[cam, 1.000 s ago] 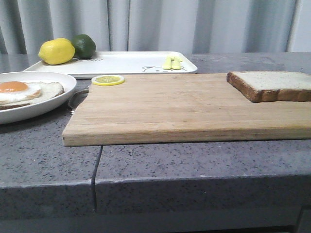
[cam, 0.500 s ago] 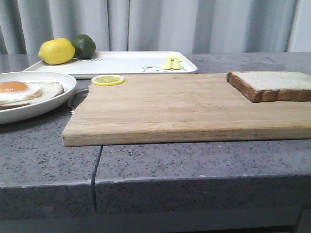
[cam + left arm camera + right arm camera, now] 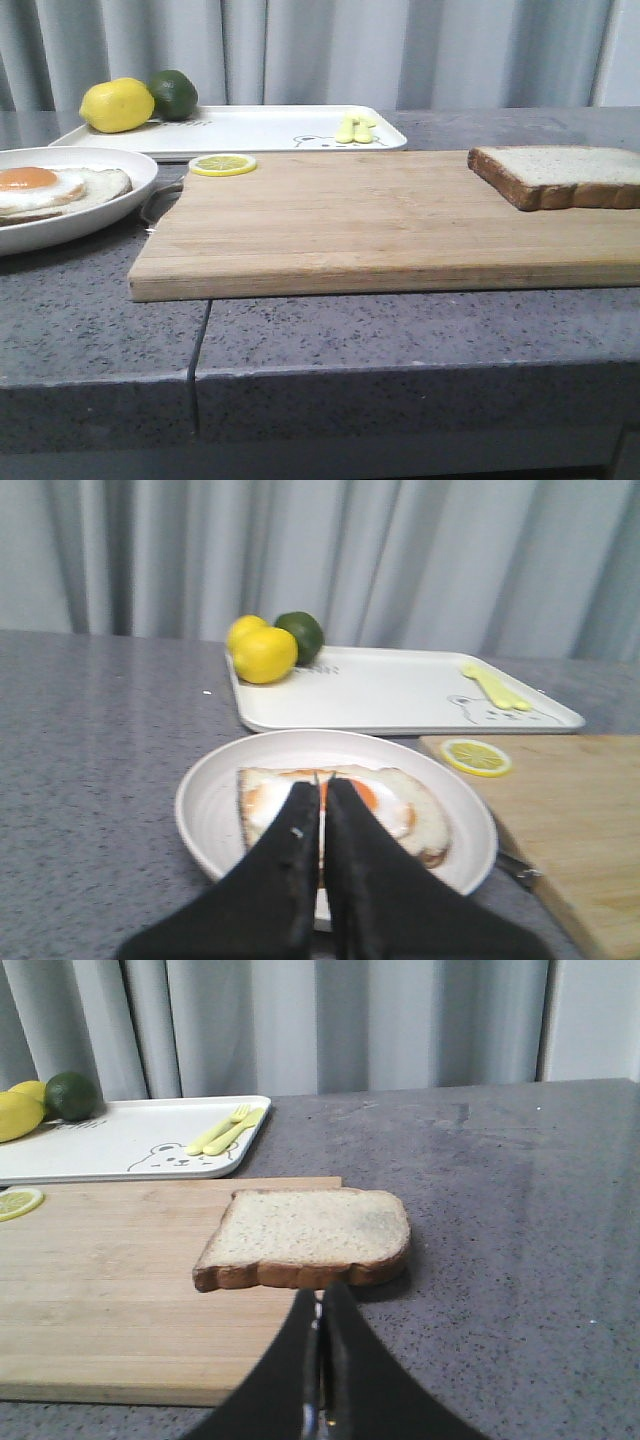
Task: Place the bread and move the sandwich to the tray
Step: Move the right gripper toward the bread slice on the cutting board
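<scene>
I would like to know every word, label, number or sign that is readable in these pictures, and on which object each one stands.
No text can be read in any view.
The tray carries a small bear drawing, a picture and not words.
Next to the lemon on the tray there are faint dark marks, possibly small writing, but too blurred to read.

The cutting board (image 3: 380,220) lies bare between the lemon slice (image 3: 222,165) and the bread (image 3: 560,175); on the tray (image 3: 260,130), lemon (image 3: 116,105), lime (image 3: 174,93) and cutlery (image 3: 355,129) flank open middle
</scene>
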Controlling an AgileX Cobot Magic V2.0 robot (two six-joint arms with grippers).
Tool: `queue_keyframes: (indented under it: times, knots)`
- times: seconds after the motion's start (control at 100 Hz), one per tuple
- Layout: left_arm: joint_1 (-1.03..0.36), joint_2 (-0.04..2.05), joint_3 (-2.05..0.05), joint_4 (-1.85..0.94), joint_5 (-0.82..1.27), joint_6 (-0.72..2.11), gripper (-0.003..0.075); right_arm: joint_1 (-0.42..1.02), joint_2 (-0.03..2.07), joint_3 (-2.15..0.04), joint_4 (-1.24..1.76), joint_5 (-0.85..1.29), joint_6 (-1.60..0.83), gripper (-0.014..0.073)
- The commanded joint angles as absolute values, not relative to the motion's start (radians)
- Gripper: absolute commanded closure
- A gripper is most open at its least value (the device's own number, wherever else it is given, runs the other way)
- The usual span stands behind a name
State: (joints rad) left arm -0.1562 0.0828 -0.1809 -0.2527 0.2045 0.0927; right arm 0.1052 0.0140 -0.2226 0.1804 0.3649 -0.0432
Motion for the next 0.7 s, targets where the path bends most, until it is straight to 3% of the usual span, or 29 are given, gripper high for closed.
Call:
queue_keyframes:
  times: [0.0,0.35,0.69]
  knots:
    - [-0.216,0.174,-0.310,-0.296,0.224,0.085,0.0740,0.098,0.076,-0.327,0.191,0.391,-0.046,0.0664]
    - [-0.417,0.514,-0.677,-0.408,0.317,0.085,0.0740,0.098,0.343,-0.559,0.222,0.487,-0.046,0.0664]
    - [-0.434,0.633,-0.715,-0.417,0.282,0.085,0.0738,0.098,0.476,-0.587,0.300,0.422,-0.046,0.0630]
